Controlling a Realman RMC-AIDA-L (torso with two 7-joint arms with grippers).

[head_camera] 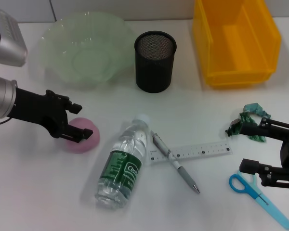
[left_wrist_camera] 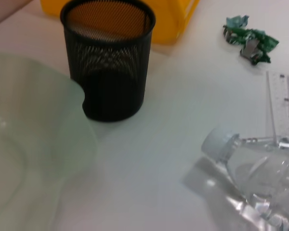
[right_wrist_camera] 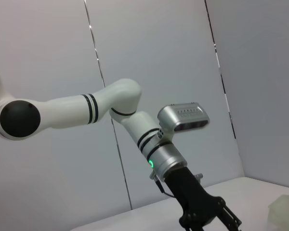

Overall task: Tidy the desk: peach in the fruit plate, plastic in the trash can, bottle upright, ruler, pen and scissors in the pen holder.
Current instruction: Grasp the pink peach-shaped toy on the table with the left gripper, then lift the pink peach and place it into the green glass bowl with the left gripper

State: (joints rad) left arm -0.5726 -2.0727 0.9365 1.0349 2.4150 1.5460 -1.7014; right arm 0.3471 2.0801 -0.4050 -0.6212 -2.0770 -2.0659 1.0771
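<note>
Left gripper (head_camera: 73, 126) has its two fingers around the pink peach (head_camera: 83, 136), so part of the peach is hidden. Its arm reaches in low from the side. Right gripper (head_camera: 250, 147) sits open near the crumpled green plastic (head_camera: 252, 121), just by the blue scissors (head_camera: 258, 194). On the table, the bottle (head_camera: 124, 164) lies flat beside the pen (head_camera: 175, 162) and ruler (head_camera: 192, 152). Farther back stand the fruit plate (head_camera: 82, 48), pen holder (head_camera: 155, 61) and yellow trash can (head_camera: 237, 41).
</note>
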